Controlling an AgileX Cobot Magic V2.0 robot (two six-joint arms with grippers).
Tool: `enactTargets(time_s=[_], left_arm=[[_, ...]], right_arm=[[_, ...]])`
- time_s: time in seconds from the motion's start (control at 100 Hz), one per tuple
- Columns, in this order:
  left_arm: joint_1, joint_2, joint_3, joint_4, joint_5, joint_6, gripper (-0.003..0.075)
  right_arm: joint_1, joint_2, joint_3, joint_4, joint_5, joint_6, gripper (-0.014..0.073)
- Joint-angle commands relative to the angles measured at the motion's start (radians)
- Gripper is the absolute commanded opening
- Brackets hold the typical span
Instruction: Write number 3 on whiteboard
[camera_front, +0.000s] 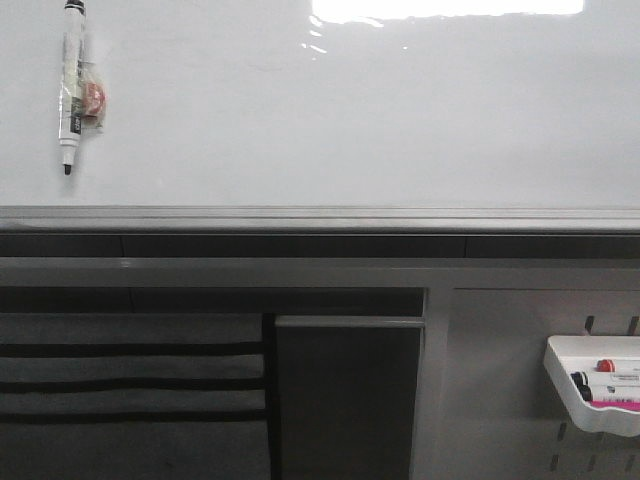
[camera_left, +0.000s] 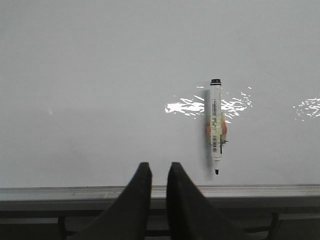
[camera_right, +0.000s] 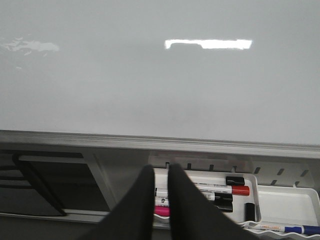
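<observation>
Glossy white flat whiteboard (camera_front: 350, 120) carries no digit we can see. White marker pen with black cap (camera_front: 70, 85) hangs on its upper left. We see left gripper (camera_left: 159, 172) and right gripper (camera_right: 160, 175) nearly closed, holding nothing. White plastic tray (camera_right: 285, 200) holds markers.

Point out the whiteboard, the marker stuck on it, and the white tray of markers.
whiteboard (camera_front: 350, 120), front view, bare white surface.
marker (camera_front: 70, 85), front view, middle of its barrel.
white tray (camera_front: 562, 385), front view, its left outer wall.
</observation>
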Motion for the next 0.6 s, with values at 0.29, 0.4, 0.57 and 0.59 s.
enactTargets(time_s=[0.29, 0.4, 0.57, 0.59], left_arm=[[-0.146, 0.147, -0.026, -0.012, -0.117, 0.004, 0.0543], [-0.178, 0.254, -0.026, -0.012, -0.194, 0.004, 0.0543], [-0.235, 0.441, -0.028, -0.012, -0.338, 0.004, 0.0543], [-0.243, 0.464, -0.028, -0.012, -0.359, 0.004, 0.0543]], right_arm=[[0.003, 0.013, -0.036, 0.0, -0.092, -0.012, 0.0407], [0.003, 0.013, -0.036, 0.0, -0.095, -0.012, 0.0407], [0.003, 0.013, -0.036, 0.002, -0.095, -0.012, 0.0407], [0.003, 0.013, -0.036, 0.002, -0.095, -0.012, 0.0407]])
